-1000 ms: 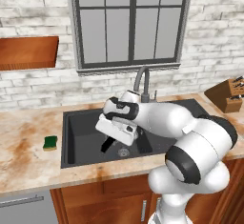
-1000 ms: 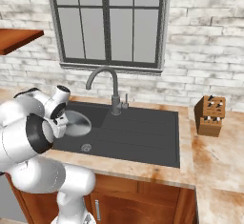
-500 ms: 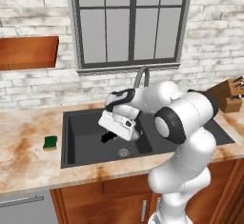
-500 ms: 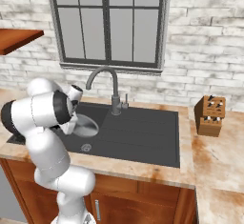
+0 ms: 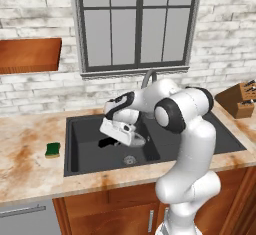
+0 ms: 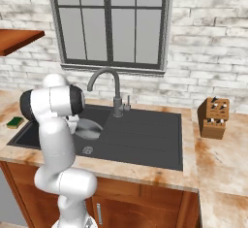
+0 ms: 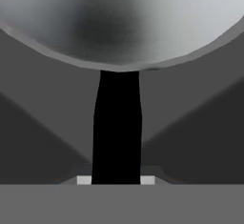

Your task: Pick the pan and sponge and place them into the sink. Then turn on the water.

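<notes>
Jaws (image 5: 111, 140) are clamped on the black handle of the pan (image 5: 136, 140), holding it inside the sink (image 5: 80, 151) basin above the drain. Farther left, the sponge (image 5: 52, 150) lies on the counter (image 5: 25, 171) beside the sink.

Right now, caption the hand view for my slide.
Gripper shut on the pan's black handle, its shiny grey bowl hanging over the dark sink basin.

Kitchen wall with a window

Whitewashed brick wall (image 6: 213, 42), dark-framed window (image 5: 136, 24), wooden shelves (image 5: 30, 54) to its left, speckled stone counter (image 5: 25, 164) over wooden cabinets (image 6: 145, 207), knife block (image 6: 214, 118) at right.
</notes>
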Tool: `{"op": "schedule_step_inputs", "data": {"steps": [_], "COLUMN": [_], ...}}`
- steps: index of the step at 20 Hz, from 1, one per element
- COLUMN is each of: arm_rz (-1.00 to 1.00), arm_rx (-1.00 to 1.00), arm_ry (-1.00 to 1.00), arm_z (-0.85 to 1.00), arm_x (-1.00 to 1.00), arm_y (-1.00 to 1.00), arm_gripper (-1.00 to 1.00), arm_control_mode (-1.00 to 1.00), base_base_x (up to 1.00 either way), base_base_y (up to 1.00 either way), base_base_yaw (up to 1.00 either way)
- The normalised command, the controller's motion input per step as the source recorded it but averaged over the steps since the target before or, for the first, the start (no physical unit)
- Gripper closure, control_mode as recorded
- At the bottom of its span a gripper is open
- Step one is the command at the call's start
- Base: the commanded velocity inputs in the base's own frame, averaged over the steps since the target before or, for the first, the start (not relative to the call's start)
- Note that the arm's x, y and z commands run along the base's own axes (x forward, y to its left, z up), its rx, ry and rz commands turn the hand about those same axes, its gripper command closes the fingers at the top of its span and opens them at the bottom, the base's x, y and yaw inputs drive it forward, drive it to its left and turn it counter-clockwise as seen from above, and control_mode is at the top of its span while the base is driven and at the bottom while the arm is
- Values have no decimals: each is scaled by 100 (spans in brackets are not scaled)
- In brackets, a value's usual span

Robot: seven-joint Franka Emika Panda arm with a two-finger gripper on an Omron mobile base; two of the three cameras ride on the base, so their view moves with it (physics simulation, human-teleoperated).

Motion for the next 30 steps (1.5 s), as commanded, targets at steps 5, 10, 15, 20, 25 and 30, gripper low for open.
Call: {"op": "schedule_step_inputs", "data": {"steps": [5, 10, 15, 20, 25, 30], "arm_rz": [-10, -9, -8, -6, -3, -2], "arm_rx": [-25, -21, -16, -11, -9, -1], "arm_ry": [0, 0, 0, 0, -2, -1], "arm_z": [-35, -31, -41, -58, -70, -45], "arm_x": [27, 28, 27, 16, 9, 19], "arm_y": [5, 0, 0, 0, 0, -5], "arm_gripper": [100, 100, 100, 100, 100, 100], "arm_control_mode": [-100, -100, -100, -100, -100, -100], "base_base_x": [0, 0, 0, 0, 0, 0], "base_base_y": [0, 0, 0, 0, 0, 0], "base_base_yaw": [0, 0, 0, 0, 0, 0]}}
